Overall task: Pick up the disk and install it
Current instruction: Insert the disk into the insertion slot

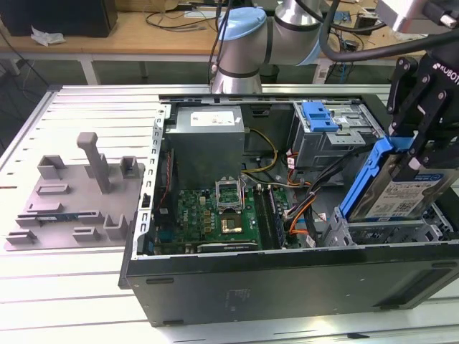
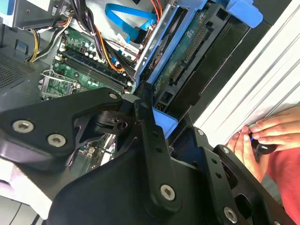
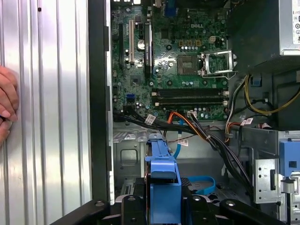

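Blue-framed, the disk (image 1: 401, 190) hung tilted over the cage (image 1: 373, 233), clenched in my pincer (image 1: 414, 147); at that slant it could jam on the cage's rim; nearby cables (image 1: 305, 208) might snag it.

Bright even light; glare on ribbed table (image 3: 56, 117); shadow inside case (image 1: 287, 287).

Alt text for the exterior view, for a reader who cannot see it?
The gripper holds the disk, tilted, at the drive cage on the exterior view's right of an open computer case. The motherboard and a grey power-supply box lie inside; a grey fixture sits at the exterior view's left.
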`<state>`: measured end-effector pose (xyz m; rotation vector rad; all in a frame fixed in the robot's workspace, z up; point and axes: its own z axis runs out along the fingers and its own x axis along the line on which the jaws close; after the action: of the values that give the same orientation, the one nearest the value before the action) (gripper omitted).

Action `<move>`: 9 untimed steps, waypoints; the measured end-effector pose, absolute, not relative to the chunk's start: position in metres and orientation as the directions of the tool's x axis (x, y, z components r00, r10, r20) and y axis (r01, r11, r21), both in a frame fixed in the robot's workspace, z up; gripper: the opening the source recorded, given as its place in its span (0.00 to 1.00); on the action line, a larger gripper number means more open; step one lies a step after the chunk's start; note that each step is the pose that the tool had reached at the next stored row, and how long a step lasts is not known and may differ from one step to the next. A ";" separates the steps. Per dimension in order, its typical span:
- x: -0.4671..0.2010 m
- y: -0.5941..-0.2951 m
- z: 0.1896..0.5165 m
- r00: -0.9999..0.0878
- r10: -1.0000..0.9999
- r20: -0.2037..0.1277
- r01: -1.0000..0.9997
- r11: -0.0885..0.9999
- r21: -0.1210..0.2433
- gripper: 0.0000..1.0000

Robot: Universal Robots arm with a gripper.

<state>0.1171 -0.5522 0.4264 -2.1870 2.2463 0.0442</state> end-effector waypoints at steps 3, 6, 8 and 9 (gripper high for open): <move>0.117 -0.552 0.424 -0.027 -0.999 -0.024 -1.000 0.027 0.016 0.36; 0.117 -0.552 0.421 -0.027 -0.999 -0.024 -1.000 0.027 0.016 0.36; 0.117 -0.552 0.418 -0.027 -0.999 -0.024 -1.000 0.027 0.016 0.36; 0.117 -0.552 0.417 -0.027 -0.999 -0.024 -1.000 0.027 0.016 0.36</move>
<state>0.1171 -0.5522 0.4173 -2.1870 2.2463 0.0441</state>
